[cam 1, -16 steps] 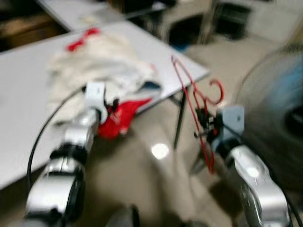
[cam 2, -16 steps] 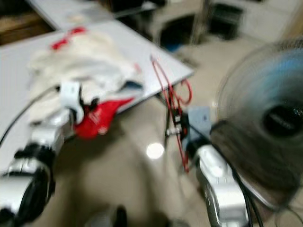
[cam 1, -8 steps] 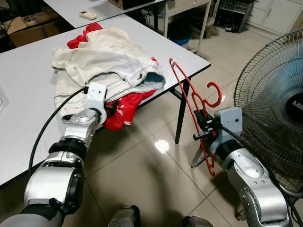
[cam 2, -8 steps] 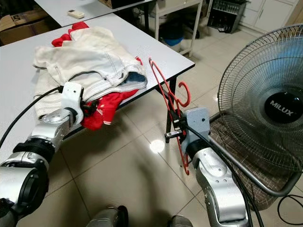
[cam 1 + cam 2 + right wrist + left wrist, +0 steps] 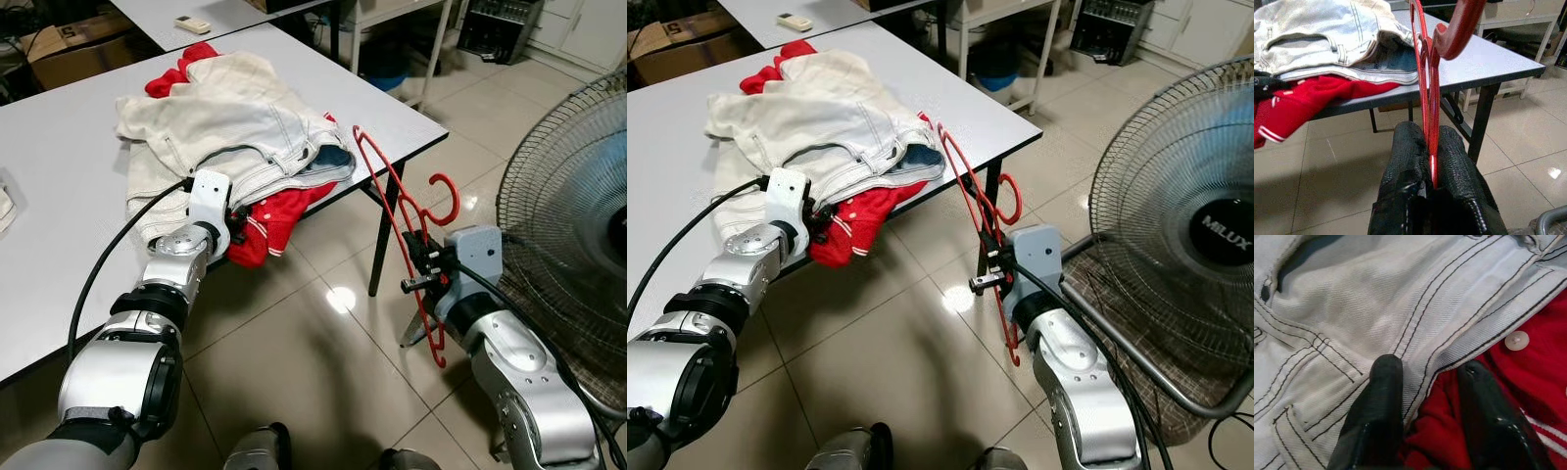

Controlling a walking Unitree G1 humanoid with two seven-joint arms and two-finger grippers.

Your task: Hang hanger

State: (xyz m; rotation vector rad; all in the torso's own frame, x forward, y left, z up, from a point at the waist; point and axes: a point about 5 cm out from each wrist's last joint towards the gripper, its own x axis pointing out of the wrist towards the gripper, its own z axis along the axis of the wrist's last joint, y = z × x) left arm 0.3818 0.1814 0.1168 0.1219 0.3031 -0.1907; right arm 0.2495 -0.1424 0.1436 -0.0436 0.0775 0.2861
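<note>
here right hand (image 5: pixel 1430 147) pinches red hanger (image 5: pixel 402 211) (beside the table (image 5: pixel 59 196)).

Left tool (image 5: pixel 1425 382) fingers apart, arm extended; right tool (image 5: pixel 1429 147) clamped, arm raised.

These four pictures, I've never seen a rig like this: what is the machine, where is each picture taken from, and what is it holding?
It is a walking humanoid robot with two silver arms, each ending in a two-fingered black claw. The two wide pictures come from its head camera, looking down; the two close-ups come from cameras on its wrists. A grey table carries a heap of clothes: cream denim jeans over a red garment. The left claw is open, one finger on the jeans, the other on the red cloth. The right claw is shut on a red hanger, held upright beside the table. A standing fan is on the robot's right.
</note>
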